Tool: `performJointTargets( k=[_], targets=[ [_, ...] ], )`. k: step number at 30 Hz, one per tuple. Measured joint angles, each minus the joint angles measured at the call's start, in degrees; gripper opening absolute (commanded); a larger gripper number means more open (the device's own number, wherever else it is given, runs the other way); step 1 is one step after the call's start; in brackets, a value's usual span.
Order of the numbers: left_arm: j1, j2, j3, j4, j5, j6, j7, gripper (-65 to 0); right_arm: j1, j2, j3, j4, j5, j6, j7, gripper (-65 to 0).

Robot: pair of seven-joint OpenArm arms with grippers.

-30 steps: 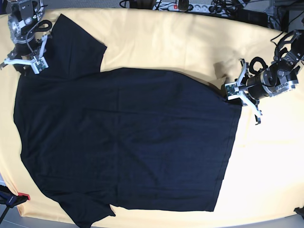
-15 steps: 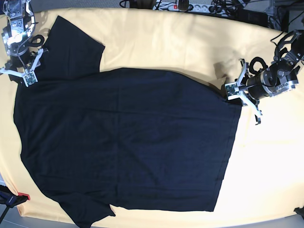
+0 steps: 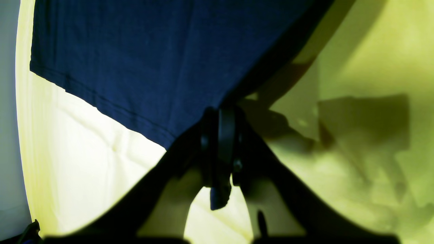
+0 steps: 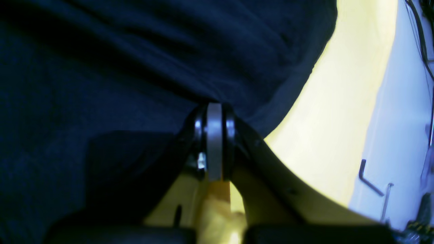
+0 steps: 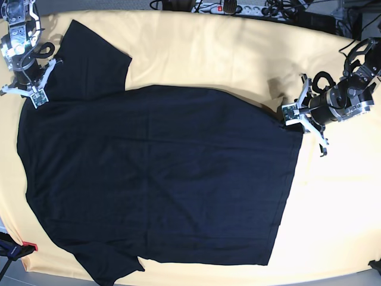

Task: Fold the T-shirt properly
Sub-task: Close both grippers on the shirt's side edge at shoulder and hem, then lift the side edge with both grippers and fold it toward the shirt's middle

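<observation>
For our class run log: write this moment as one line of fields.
T-shirt: flat on yellow cloth | left gripper: shut on T-shirt hem corner | right gripper: shut on T-shirt shoulder | fold: not begun

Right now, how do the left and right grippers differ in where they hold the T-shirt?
The left gripper pinches the T-shirt at a hem corner, beside bare yellow tablecloth; the right gripper pinches it near the sleeve, at the shoulder end. In the wrist views, the left gripper meets a straight stitched hem, while the right gripper meets bunched, wrinkled fabric. Both have jaws shut on cloth.
</observation>
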Motion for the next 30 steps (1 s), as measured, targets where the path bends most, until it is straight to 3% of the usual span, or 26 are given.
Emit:
performJointTargets(
  k=[3,11,15,20,27,30],
  targets=[
    [0.0,-0.09,0.0,0.04,-1.55,-0.76,0.17,-65.0,-0.46,0.81,0.0,2.23,0.02,0.02,-2.75,-65.0],
    [0.0,-4.92,0.0,0.76,-9.55,-10.54,1.31,-65.0,-6.43,5.31,-0.15,11.78,0.57,-1.36,-7.15,-65.0],
    [0.0,-8.11,0.0,3.89,-12.79,-14.99,1.33,-65.0,-9.62,5.88,1.22,14.67,0.9,-1.16,-9.18,-65.0],
    [-0.02,-12.24,0.0,8.33,-15.13,-15.04,1.31,-65.0,-14.64,5.99,6.91,17.4,2.01,-0.68,-10.25,-65.0],
    [0.0,-15.61,0.0,13.16,-15.69,-15.06,1.31,-65.0,-23.63,6.03,18.97,20.63,12.9,4.85,-12.66,-65.0],
    [0.0,-17.7,0.0,15.08,-20.13,-15.08,3.78,-65.0,-26.95,6.05,22.77,21.31,16.39,6.58,-13.97,-65.0]
  ],
)
